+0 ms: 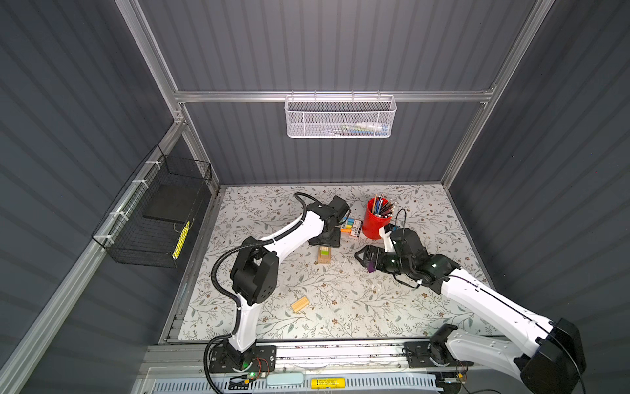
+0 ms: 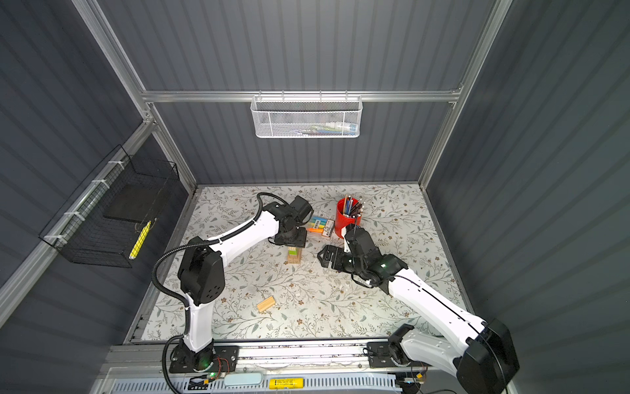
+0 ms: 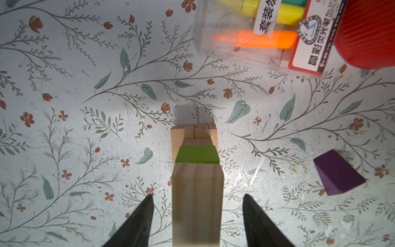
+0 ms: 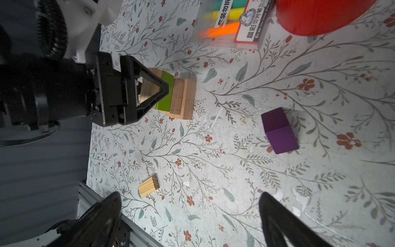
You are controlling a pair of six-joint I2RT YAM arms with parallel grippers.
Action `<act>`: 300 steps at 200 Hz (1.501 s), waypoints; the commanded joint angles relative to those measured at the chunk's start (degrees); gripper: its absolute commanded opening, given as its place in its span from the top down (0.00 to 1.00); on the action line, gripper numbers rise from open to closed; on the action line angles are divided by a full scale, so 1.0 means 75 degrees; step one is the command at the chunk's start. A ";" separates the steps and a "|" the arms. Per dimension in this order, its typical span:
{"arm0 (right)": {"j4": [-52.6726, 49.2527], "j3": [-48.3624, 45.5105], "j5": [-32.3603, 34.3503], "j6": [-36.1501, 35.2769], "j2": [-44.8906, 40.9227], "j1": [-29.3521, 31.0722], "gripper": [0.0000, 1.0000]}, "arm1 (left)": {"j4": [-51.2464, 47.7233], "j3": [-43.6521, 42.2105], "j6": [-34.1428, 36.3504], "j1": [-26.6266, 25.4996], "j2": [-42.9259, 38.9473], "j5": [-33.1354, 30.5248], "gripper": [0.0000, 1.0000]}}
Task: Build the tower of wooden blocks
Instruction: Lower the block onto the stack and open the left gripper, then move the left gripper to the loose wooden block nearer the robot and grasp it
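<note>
The tower (image 1: 324,260) (image 2: 294,258) stands mid-table: tan wood blocks, a green block (image 3: 197,154) (image 4: 164,94), then one more tan block (image 3: 196,192) on top. My left gripper (image 3: 197,195) (image 1: 325,243) hangs straight over it, open, with a gap showing between each finger and that top block. A purple block (image 4: 279,130) (image 3: 337,173) (image 1: 371,267) lies on the mat right of the tower. My right gripper (image 4: 189,192) (image 1: 362,256) hovers over it, open and empty. A loose tan block (image 1: 300,304) (image 2: 266,304) (image 4: 148,186) lies nearer the front.
A red pencil cup (image 1: 376,218) and a clear highlighter pack (image 1: 351,227) sit just behind the tower. A white mesh basket (image 1: 339,117) hangs on the back wall and a black wire basket (image 1: 153,218) on the left wall. A metal rail (image 1: 324,351) runs along the front.
</note>
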 commanded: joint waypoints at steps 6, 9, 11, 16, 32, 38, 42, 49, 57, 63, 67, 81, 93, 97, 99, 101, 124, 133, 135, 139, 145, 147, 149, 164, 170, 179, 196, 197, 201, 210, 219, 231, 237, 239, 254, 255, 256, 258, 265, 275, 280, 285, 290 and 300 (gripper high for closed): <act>-0.0412 0.0217 0.0052 -0.0303 -0.0016 -0.0041 0.01 | 0.0105 -0.0161 0.0208 0.0038 -0.0995 -0.0044 0.26; -0.0434 0.0218 0.0057 -0.0319 -0.0011 -0.0041 0.01 | 0.0131 -0.0205 0.0224 0.0045 -0.1074 -0.0040 0.25; -0.0436 0.0210 0.0067 -0.0330 -0.0010 -0.0041 0.01 | 0.0149 -0.0235 0.0240 0.0041 -0.1129 -0.0056 0.24; -0.0490 0.0218 0.0099 -0.0365 -0.0017 -0.0041 0.01 | 0.0180 -0.0313 0.0255 0.0040 -0.1265 -0.0056 0.23; -0.0630 0.0219 0.0138 -0.0466 -0.0016 -0.0041 0.01 | 0.0171 -0.0561 0.0290 0.0035 -0.1696 -0.0194 0.19; -0.0665 0.0219 0.0147 -0.0521 -0.0022 -0.0031 0.01 | 0.0170 -0.0699 0.0313 0.0027 -0.1873 -0.0205 0.18; -0.0684 0.0220 0.0153 -0.0543 -0.0021 -0.0040 0.01 | 0.0170 -0.0789 0.0328 0.0034 -0.1968 -0.0205 0.18; -0.0732 0.0219 0.0179 -0.0578 -0.0022 -0.0024 0.01 | 0.0170 -0.0958 0.0355 0.0031 -0.2183 -0.0229 0.17; -0.0781 0.0201 0.0204 -0.0629 -0.0023 -0.0021 0.01 | 0.0170 -0.1173 0.0364 0.0035 -0.2441 -0.0237 0.16; -0.0784 0.0168 0.0201 -0.0676 -0.0032 -0.0018 0.01 | 0.0176 -0.1350 0.0366 0.0030 -0.2641 -0.0265 0.15; -0.0769 0.0141 0.0210 -0.0695 -0.0027 -0.0003 0.01 | 0.0162 -0.1473 0.0358 0.0030 -0.2767 -0.0288 0.15; -0.0750 0.0029 0.0214 -0.0749 -0.0002 0.0032 0.01 | 0.0170 -0.1962 0.0240 0.0013 -0.3248 -0.0323 0.14; -0.0711 -0.0065 0.0209 -0.0779 0.0039 0.0095 0.01 | 0.0142 -0.2397 0.0074 -0.0003 -0.3642 -0.0266 0.15; -0.0694 -0.0099 0.0206 -0.0791 0.0056 0.0128 0.01 | 0.0146 -0.2546 0.0038 -0.0013 -0.3786 -0.0225 0.15; -0.0668 -0.0113 0.0204 -0.0797 0.0062 0.0151 0.01 | 0.0147 -0.2625 0.0015 -0.0026 -0.3851 -0.0217 0.14; -0.0658 -0.0134 0.0203 -0.0801 0.0067 0.0171 0.01 | 0.0155 -0.2645 -0.0011 -0.0035 -0.3924 -0.0215 0.14; -0.0377 -0.0337 0.0244 -0.0786 0.0105 0.0524 0.01 | 0.0464 -0.4031 -0.0255 -0.0108 -0.4930 -0.0103 0.15; -0.0226 -0.0422 0.0301 -0.0742 0.0105 0.0715 0.01 | 0.0482 -0.4390 -0.0392 -0.0121 -0.5275 -0.0075 0.14; -0.0206 -0.0442 0.0299 -0.0737 0.0100 0.0735 0.01 | 0.0480 -0.4487 -0.0415 -0.0120 -0.5346 -0.0059 0.14; -0.0172 -0.0485 0.0309 -0.0704 0.0308 0.0809 0.01 | 0.0475 -0.4646 -0.0462 -0.0128 -0.5482 -0.0031 0.14; 0.0096 -0.0562 0.0292 -0.0650 0.0383 0.0950 0.01 | 0.0483 -0.4878 -0.0531 -0.0132 -0.5683 0.0016 0.15; 0.0174 -0.0595 0.0284 -0.0627 0.0408 0.1001 0.01 | 0.0477 -0.4960 -0.0558 -0.0138 -0.5741 0.0031 0.15; 0.0246 -0.0620 0.0270 -0.0604 0.0434 0.1031 0.01 | 0.0475 -0.5030 -0.0582 -0.0139 -0.5808 0.0038 0.15; 0.0787 -0.0811 0.0280 -0.0460 0.0608 0.1501 0.01 | 0.0555 -0.5616 -0.0747 -0.0151 -0.6180 0.0164 0.14; 0.0955 -0.0861 0.0344 -0.0390 0.0705 0.1686 0.01 | 0.0624 -0.5814 -0.0802 -0.0146 -0.6293 0.0282 0.14; 0.1213 -0.0933 0.0392 -0.0266 0.0822 0.1913 0.01 | 0.0814 -0.6178 -0.0828 -0.0151 -0.6443 0.0489 0.14; 0.1963 -0.1192 0.0334 0.0062 0.1005 0.2219 0.01 | 0.1277 -0.6833 -0.0941 -0.0161 -0.6675 0.0851 0.14; 0.2019 -0.1213 0.0327 0.0086 0.1013 0.2237 0.01 | 0.1304 -0.6863 -0.0955 -0.0162 -0.6684 0.0875 0.14; 0.2224 -0.1286 0.0285 0.0165 0.1063 0.2282 0.01 | 0.1415 -0.6980 -0.0979 -0.0159 -0.6699 0.0988 0.14; 0.2593 -0.1433 0.0212 0.0329 0.1167 0.2369 0.01 | 0.1700 -0.7255 -0.0984 -0.0166 -0.6694 0.1225 0.14; 0.2861 -0.1539 0.0177 0.0476 0.1261 0.2407 0.01 | 0.1889 -0.7475 -0.0996 -0.0186 -0.6659 0.1291 0.15; 0.3141 -0.1672 0.0115 0.0629 0.1352 0.2417 0.01 | 0.2089 -0.7681 -0.0988 -0.0207 -0.6610 0.1370 0.15; 0.3165 -0.1679 0.0114 0.0652 0.1373 0.2420 0.01 | 0.2247 -0.7813 -0.0972 -0.0227 -0.6601 0.1402 0.15; 0.3165 -0.1677 0.0131 0.0651 0.1388 0.2420 0.01 | 0.2292 -0.7859 -0.0979 -0.0232 -0.6594 0.1403 0.15; 0.3126 -0.1697 0.0236 0.0658 0.1394 0.2420 0.01 | 0.2639 -0.8141 -0.0991 -0.0256 -0.6504 0.1516 0.16; 0.3122 -0.1700 0.0237 0.0654 0.1395 0.2420 0.01 | 0.2664 -0.8168 -0.0980 -0.0257 -0.6499 0.1530 0.16; 0.3114 -0.1702 0.0243 0.0658 0.1390 0.2414 0.01 | 0.2689 -0.8181 -0.0974 -0.0263 -0.6497 0.1549 0.16; 0.3108 -0.1709 0.0257 0.0661 0.1380 0.2418 0.01 | 0.2745 -0.8215 -0.0970 -0.0267 -0.6480 0.1580 0.16; 0.3095 -0.1715 0.0318 0.0657 0.1346 0.2417 0.01 | 0.2862 -0.8303 -0.0967 -0.0280 -0.6430 0.1602 0.16; 0.3083 -0.1738 0.0387 0.0647 0.1285 0.2411 0.01 | 0.2990 -0.8391 -0.0970 -0.0285 -0.6362 0.1608 0.16; 0.3073 -0.1738 0.0421 0.0641 0.1245 0.2415 0.01 | 0.3099 -0.8438 -0.0969 -0.0292 -0.6338 0.1666 0.16; 0.3063 -0.1744 0.0450 0.0633 0.1212 0.2420 0.01 | 0.3199 -0.8491 -0.0937 -0.0292 -0.6310 0.1712 0.15; 0.3044 -0.1740 0.0480 0.0627 0.1173 0.2420 0.01 | 0.3249 -0.8534 -0.0924 -0.0291 -0.6275 0.1742 0.15; 0.2987 -0.1728 0.0539 0.0604 0.1097 0.2420 0.01 | 0.3276 -0.8581 -0.0922 -0.0301 -0.6175 0.1732 0.15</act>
